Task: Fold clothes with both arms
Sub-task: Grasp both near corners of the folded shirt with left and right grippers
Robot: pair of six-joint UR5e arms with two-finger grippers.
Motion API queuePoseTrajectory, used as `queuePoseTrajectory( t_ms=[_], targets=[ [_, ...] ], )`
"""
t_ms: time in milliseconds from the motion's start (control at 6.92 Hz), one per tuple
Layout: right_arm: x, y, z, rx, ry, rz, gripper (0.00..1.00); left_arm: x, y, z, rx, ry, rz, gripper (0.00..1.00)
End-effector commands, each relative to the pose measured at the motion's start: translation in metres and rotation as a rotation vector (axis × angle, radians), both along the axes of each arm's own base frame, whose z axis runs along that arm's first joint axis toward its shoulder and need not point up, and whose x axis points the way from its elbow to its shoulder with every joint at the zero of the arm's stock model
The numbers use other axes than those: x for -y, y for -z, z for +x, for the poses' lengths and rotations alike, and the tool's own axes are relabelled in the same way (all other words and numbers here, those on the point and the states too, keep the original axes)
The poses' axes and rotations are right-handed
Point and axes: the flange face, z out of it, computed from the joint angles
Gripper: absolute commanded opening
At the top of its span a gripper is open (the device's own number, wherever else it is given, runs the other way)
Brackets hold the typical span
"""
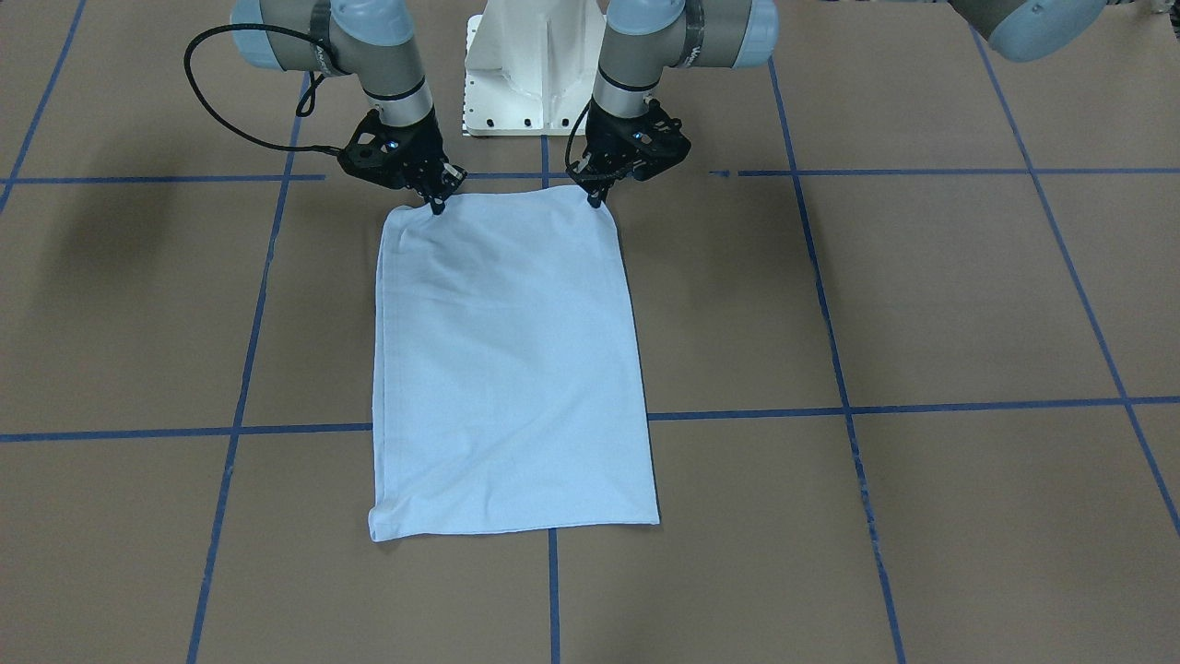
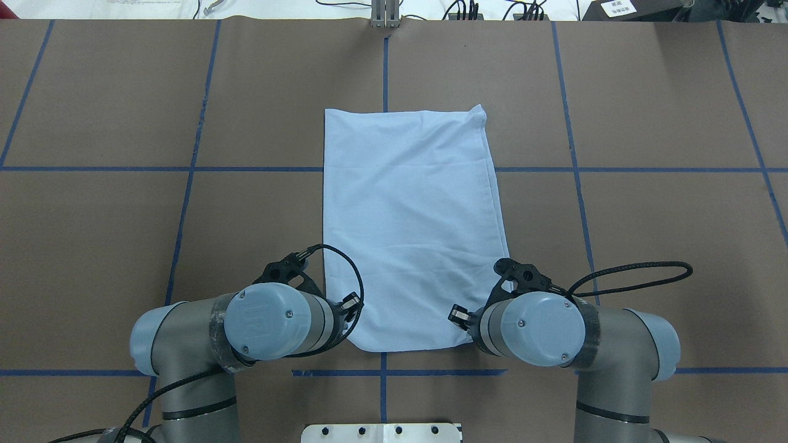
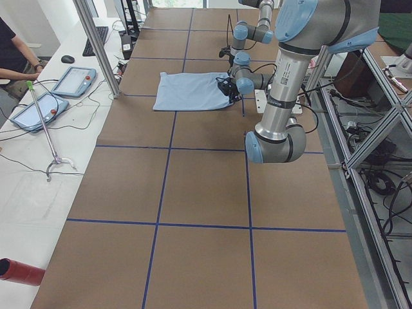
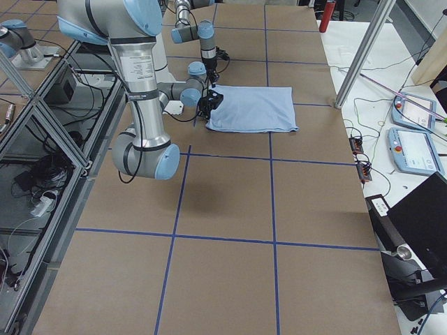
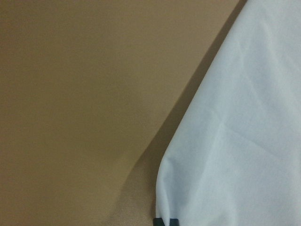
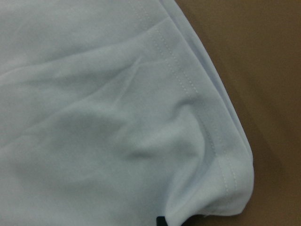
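The clothes are one pale light-blue T-shirt (image 1: 507, 369) lying flat on the brown table as a tall rectangle, with no print or collar showing. It also appears in the overhead view (image 2: 409, 215). My left gripper (image 1: 597, 199) points down at the shirt's robot-side corner, its tips closed on the cloth edge (image 5: 221, 155). At the other robot-side corner my right gripper (image 1: 436, 205) is closing on the stitched hem (image 6: 188, 89). In the overhead view the fingertips show beside both wrists.
The white pedestal (image 1: 525, 74) stands just behind the shirt between the arms. Blue tape lines (image 1: 277, 429) cross the brown table. Beyond the table's far edge lie cables, two tablets (image 3: 74, 80) and a person's arm (image 3: 16, 61).
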Motion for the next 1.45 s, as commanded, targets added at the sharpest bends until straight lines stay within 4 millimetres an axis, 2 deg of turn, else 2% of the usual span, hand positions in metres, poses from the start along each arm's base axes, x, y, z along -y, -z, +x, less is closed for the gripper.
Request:
queuePoseTrajectory(
  t_ms=[0,289,434,578,723,867,1012,1156,1301],
  targets=[
    [0.004,0.005,0.002,0.011,-0.012,0.004,0.0,0.003,0.002,-0.004,-0.005,0.007,0.002,0.0],
    [0.005,0.013,0.008,0.031,-0.013,0.007,0.0,0.003,0.006,-0.017,-0.007,0.008,0.004,0.0],
    [0.002,0.023,0.019,0.06,-0.002,0.01,0.0,-0.006,0.016,-0.03,0.008,0.0,0.001,0.0],
    [-0.014,0.037,0.021,0.095,0.034,0.01,0.0,-0.017,0.025,-0.046,0.014,-0.009,0.0,0.0],
    [-0.027,0.055,0.029,0.138,0.059,0.015,0.0,-0.041,0.023,-0.054,0.029,-0.047,-0.003,0.0],
    [-0.044,0.071,0.039,0.186,0.121,-0.01,0.0,-0.058,0.019,-0.055,0.039,-0.075,-0.004,0.0],
    [-0.051,0.075,0.04,0.2,0.169,-0.043,0.0,-0.071,0.008,-0.052,0.057,-0.099,-0.007,0.0],
    [-0.052,0.076,0.039,0.204,0.176,-0.046,0.0,-0.077,0.015,-0.06,0.037,-0.11,-0.004,0.0],
    [-0.053,0.077,0.035,0.202,0.18,-0.045,0.0,-0.078,0.014,-0.056,0.043,-0.119,0.005,0.0]
  ],
)
